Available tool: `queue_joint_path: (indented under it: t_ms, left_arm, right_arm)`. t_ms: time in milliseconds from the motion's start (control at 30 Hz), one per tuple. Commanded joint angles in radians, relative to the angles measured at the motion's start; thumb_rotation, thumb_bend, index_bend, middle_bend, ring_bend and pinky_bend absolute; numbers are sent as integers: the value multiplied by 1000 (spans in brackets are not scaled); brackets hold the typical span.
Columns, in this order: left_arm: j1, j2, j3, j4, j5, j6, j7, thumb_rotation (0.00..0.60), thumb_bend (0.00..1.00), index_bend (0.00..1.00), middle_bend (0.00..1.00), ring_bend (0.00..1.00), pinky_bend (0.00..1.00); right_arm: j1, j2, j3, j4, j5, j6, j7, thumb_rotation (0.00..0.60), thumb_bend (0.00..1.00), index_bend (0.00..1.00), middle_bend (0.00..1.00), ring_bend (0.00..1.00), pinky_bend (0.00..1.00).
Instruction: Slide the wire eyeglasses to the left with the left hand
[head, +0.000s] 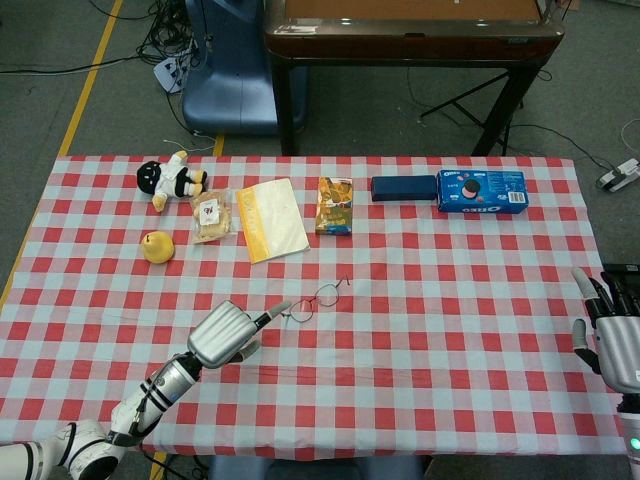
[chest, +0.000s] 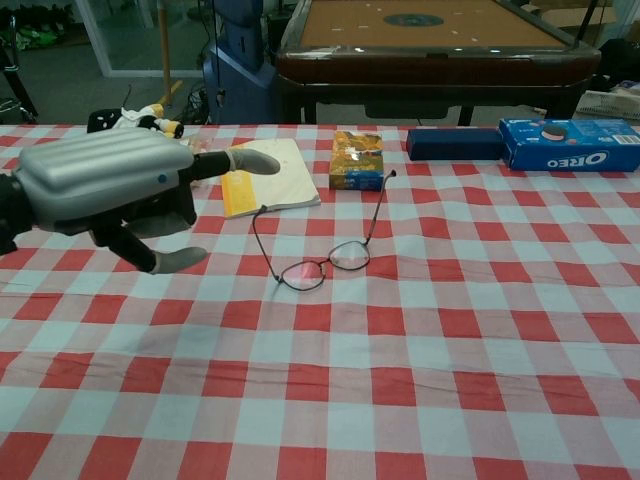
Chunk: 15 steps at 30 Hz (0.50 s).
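The wire eyeglasses (head: 315, 298) lie open on the red-and-white checked cloth near the table's middle, their temples pointing toward the far side (chest: 325, 262). My left hand (head: 228, 333) hovers just left of them, holding nothing. One finger (head: 275, 310) stretches toward the left lens and stops just short of the frame. In the chest view the left hand (chest: 110, 190) fills the left side, its thumb hanging below and its other fingers tucked under. My right hand (head: 610, 330) stands at the table's right edge, fingers spread, holding nothing.
Along the far side sit a plush doll (head: 170, 180), a pear (head: 157, 246), a snack bag (head: 210, 217), a yellow booklet (head: 272, 220), an orange box (head: 335, 206), a dark blue case (head: 403, 188) and an Oreo box (head: 481, 191).
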<state>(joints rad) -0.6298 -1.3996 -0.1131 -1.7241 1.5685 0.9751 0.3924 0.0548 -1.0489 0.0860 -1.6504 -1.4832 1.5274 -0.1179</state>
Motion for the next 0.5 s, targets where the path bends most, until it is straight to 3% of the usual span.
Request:
queue_joint_path:
  t_ms: [33,233,500]
  left_arm:
    - [-16,-57,-2,-34,-51,-17,102,600,401,42,934,853,898]
    - [-32,-120,18,-34,-88,-30,205,600,401,42,936,856,898]
    - [-50,-235,0,46,-242,-20,401,600,401,30,941,861,898]
  right_arm:
    - [-2,1,0,1,3,0,1,600,595,0,189,84,159]
    - [-4,3,-1,3,4,0,5,600,594,0,189,87,159]
    - [-13,5,-3,10,5,8,18,600,594,0,189,91,160]
